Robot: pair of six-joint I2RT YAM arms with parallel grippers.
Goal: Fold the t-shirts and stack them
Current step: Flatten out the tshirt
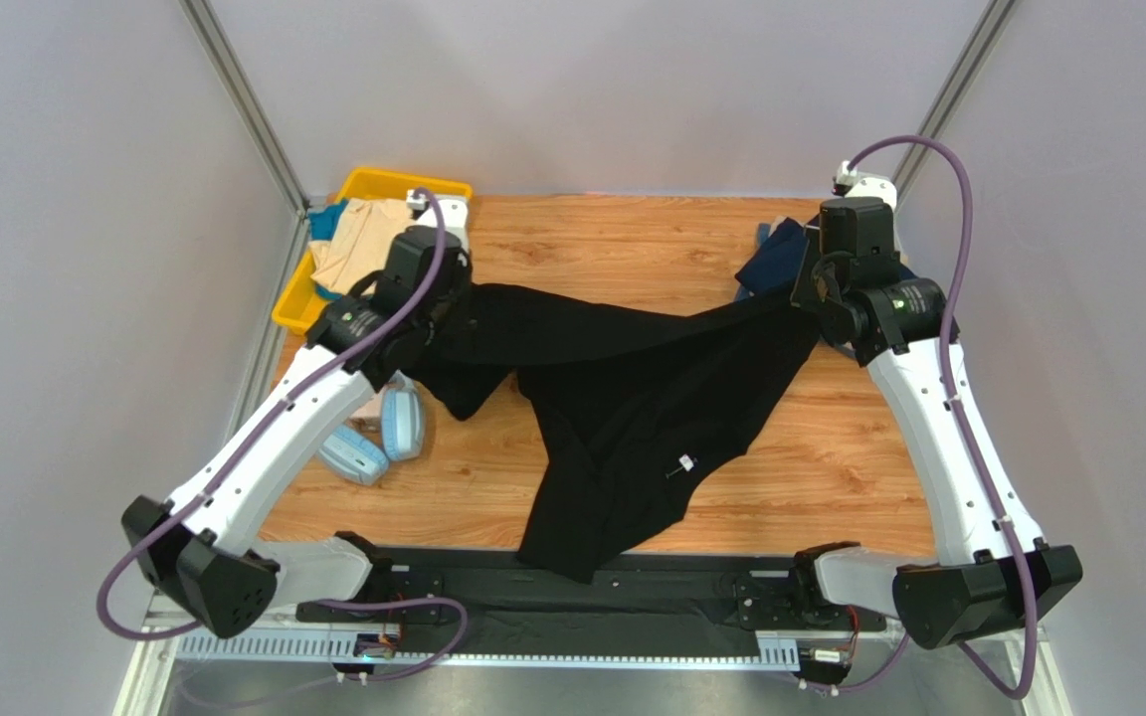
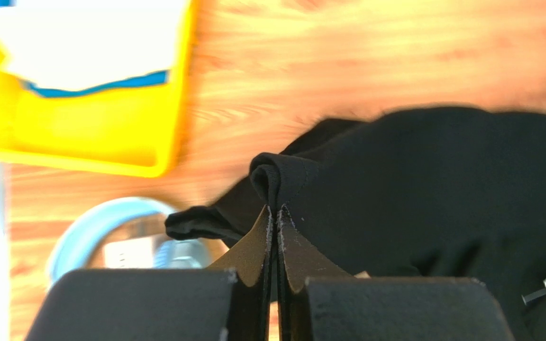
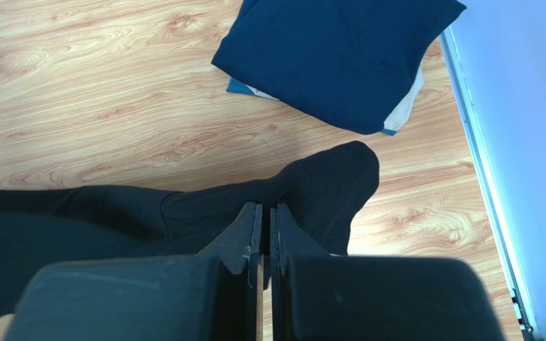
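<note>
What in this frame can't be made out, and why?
- Top view: the left arm covers part of the yellow bin contents and the headphones.
- Top view: the right arm hides most of the navy t-shirt stack; the right wrist view cuts its top off.
- Left wrist view: bin and headphones are blurred.
- The black t-shirt has a white tag too small to read.

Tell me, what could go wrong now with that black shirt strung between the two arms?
1. The left gripper and right gripper each pinch only a small bunch of the black shirt; a tug could pull it free.
2. The shirt's bottom reaches the near edge of the table; it may snag there.
3. The headphones lie close by the cloth; dragging it could sweep them along.
</note>
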